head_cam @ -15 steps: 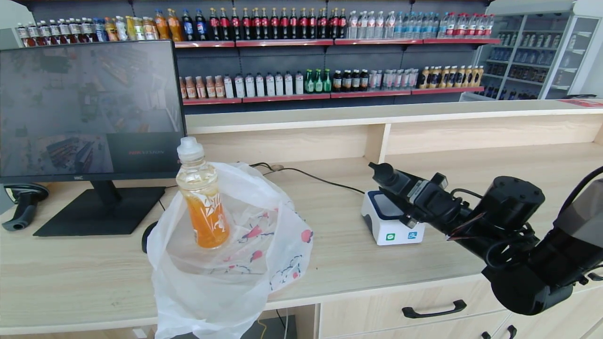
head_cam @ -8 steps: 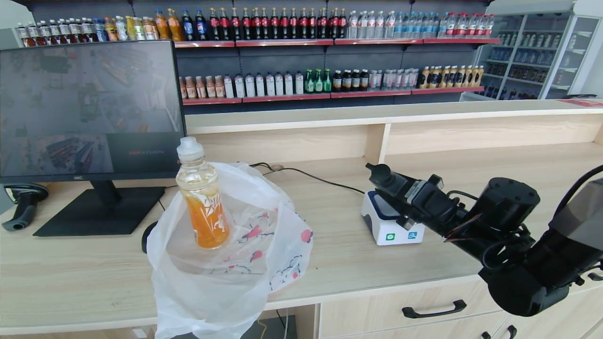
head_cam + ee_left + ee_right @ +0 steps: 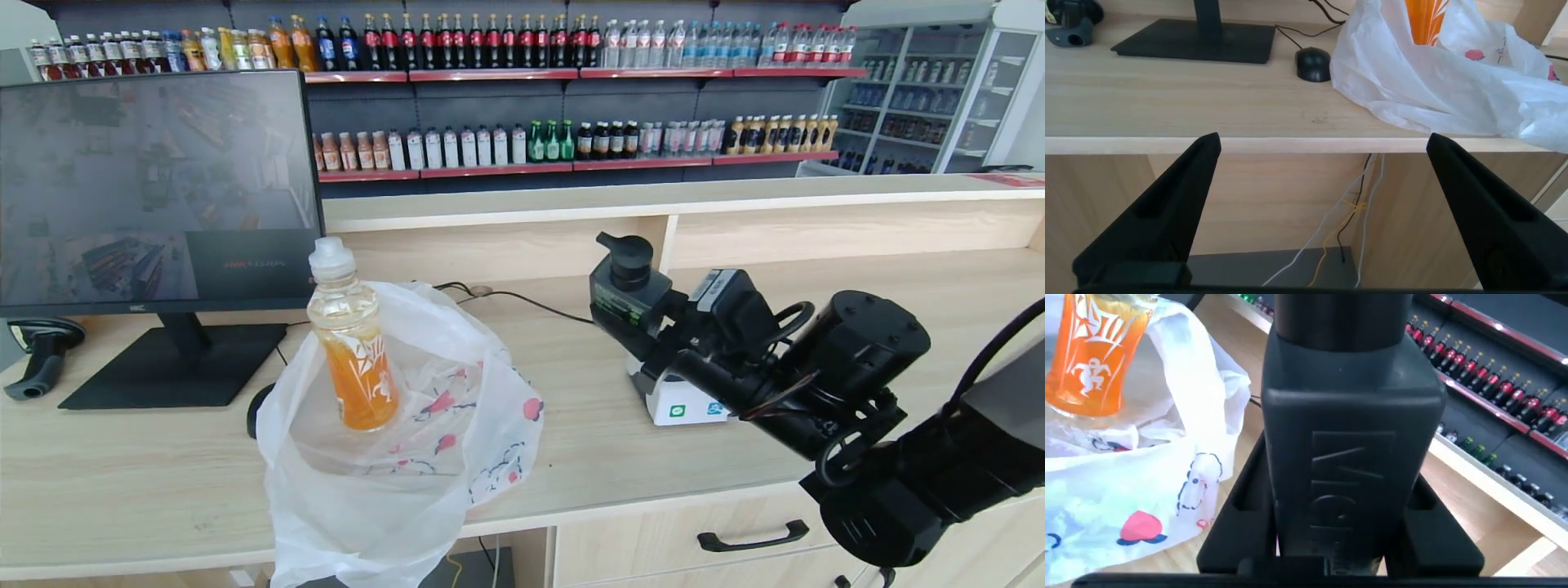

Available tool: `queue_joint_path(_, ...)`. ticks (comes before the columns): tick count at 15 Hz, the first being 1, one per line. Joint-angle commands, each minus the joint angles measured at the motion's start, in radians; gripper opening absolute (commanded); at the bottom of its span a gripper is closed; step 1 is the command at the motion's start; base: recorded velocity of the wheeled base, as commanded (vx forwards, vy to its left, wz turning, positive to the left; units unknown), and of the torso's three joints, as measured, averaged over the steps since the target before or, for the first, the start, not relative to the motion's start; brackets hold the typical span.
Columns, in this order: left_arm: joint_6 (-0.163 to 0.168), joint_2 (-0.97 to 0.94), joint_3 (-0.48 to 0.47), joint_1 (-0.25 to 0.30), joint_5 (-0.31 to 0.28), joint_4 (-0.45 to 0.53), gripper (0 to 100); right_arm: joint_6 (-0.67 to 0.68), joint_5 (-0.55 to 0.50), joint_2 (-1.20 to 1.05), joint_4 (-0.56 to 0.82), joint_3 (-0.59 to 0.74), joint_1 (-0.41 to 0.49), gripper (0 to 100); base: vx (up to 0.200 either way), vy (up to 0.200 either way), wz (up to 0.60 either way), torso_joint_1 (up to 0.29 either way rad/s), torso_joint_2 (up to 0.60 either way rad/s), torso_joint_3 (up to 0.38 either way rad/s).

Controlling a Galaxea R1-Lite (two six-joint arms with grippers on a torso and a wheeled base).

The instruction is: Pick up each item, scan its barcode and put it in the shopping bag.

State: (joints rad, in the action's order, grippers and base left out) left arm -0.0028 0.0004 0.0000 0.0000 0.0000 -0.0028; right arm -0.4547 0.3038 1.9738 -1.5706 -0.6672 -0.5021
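Observation:
A black squarish bottle (image 3: 624, 296) with a round black cap is held in the air above the white barcode scanner (image 3: 678, 402), cap pointing up, and my right gripper (image 3: 663, 317) is shut on it. Seen from the right wrist, the bottle (image 3: 1351, 457) sits between the gripper (image 3: 1339, 527) fingers. To its left, the white plastic shopping bag (image 3: 457, 441) sits open on the counter, with an orange drink bottle (image 3: 351, 343) upright inside. My left gripper (image 3: 1323, 212) is open, low in front of the counter edge, near the bag (image 3: 1437, 73).
A monitor (image 3: 155, 188) stands at the left with a handheld scanner (image 3: 41, 351) beside it and a black mouse (image 3: 257, 416) behind the bag. A cable (image 3: 539, 304) runs across the counter. Shelves of drinks (image 3: 571, 90) fill the back; drawers (image 3: 751, 535) lie below.
My right arm has risen and swung left, turning the black bottle from lying low over the scanner to standing higher with its cap up. The bag and orange bottle have not moved.

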Motion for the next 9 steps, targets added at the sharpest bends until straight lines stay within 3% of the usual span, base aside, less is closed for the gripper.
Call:
queue_joint_path(1,0.0,0.0,0.0,0.0,0.0,0.0,100,0.03,-0.008,-0.046,0.0,0.031,-0.01,0,0.0,0.0,0.0,0.0,0.0,0.0)
queue_joint_path(6,0.001,0.0,0.0,0.0,0.0,0.001,100,0.335,-0.134,-0.21,0.0,0.316,-0.015,0,0.0,0.0,0.0,0.0,0.0,0.0)
queue_joint_path(9,0.0,0.0,0.0,0.0,0.0,0.001,100,0.376,-0.181,-0.237,0.0,0.376,0.017,0,0.0,0.0,0.0,0.0,0.0,0.0)
